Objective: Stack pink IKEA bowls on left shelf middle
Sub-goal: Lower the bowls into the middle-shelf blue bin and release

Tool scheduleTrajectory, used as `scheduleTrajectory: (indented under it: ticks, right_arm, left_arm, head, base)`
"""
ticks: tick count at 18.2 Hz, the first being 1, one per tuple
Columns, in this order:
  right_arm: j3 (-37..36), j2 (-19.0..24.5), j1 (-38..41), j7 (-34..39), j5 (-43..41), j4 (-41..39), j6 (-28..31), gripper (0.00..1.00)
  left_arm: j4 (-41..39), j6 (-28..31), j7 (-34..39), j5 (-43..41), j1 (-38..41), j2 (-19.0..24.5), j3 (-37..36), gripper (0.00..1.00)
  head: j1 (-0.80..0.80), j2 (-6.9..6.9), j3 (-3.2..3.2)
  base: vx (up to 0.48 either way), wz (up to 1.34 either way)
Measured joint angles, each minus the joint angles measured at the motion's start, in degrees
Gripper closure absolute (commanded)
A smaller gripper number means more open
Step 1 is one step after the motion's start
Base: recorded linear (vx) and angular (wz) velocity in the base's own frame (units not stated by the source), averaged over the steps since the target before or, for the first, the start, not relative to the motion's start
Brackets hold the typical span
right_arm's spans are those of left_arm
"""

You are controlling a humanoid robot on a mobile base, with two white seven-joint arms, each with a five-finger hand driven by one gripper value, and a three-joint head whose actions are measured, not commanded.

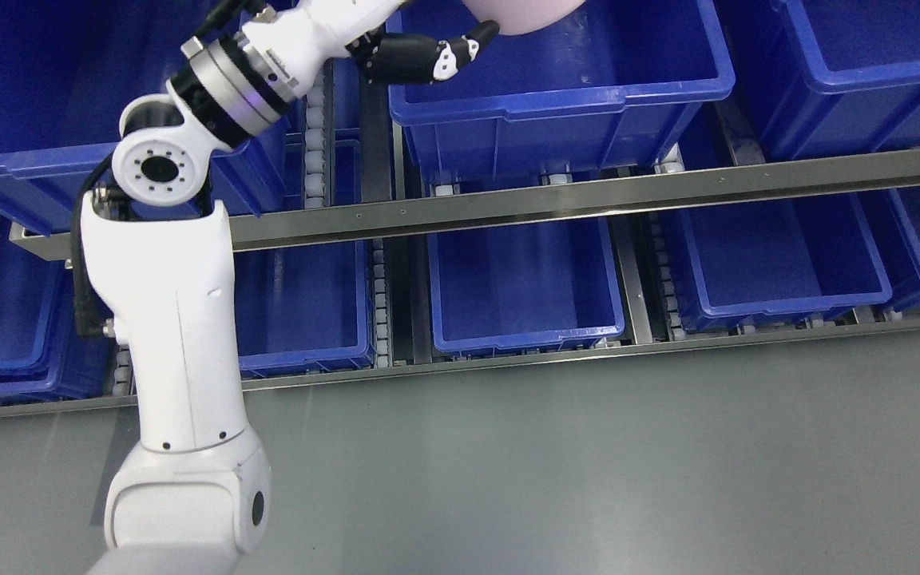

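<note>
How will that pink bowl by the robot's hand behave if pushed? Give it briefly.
The pink bowl looks smooth and rounded, so it probably slides or rocks easily. The left hand touches only its edge, so it may slip. Likely rigid; weight can't be judged.

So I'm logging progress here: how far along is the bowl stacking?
Nothing looks stacked yet: the blue bins in view show no bowls inside. In hand: the left robot hand reaches to a pink bowl at the top edge, above the upper blue bin; the grasp itself is cropped. Placing it remains.

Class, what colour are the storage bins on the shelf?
Blue: the bins show clearly in the head view.
</note>
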Motion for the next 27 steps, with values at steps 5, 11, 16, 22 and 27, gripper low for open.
scheduleTrajectory:
  ticks: [5,11,16,22,27]
  right_arm:
    - [0.0,0.0,0.01,0.0,0.0,0.0,0.0,0.0]
    - [0.0,0.0,0.0,0.0,0.0,0.0,0.0,0.0]
    - [0.0,0.0,-0.01,0.0,0.0,0.0,-0.01,0.0]
    - [0.0,0.0,-0.01,0.0,0.0,0.0,-0.01,0.0]
    - [0.0,0.0,-0.01,0.0,0.0,0.0,-0.01,0.0]
  left_arm:
    - [11.24,0.05,0.29,-2.37,-7.01,1.15,-2.78,0.94]
    - [24.02,0.12,2.35,-3.96,-12.75,1.93,-4.92,0.92]
    - [31.59,-0.18,4.51,-5.85,-14.26,1.14,-6.31,0.79]
    - [36.79,0.7,10.51,-6.72,-14.48,0.64,-7.23,0.39]
    - [39.3,0.82,16.2,-6.86,-14.44,0.38,-7.52,0.16]
  head:
    - [0.0,0.0,0.0]
    - [0.0,0.0,0.0]
    - [0.0,0.0,0.0]
    - [0.0,0.0,0.0]
    - [0.0,0.0,0.0]
  base:
    - [-0.005,-0.04]
    - [-0.001,0.0]
    - [-0.001,0.0]
    - [0.0,0.0]
    - [0.0,0.0]
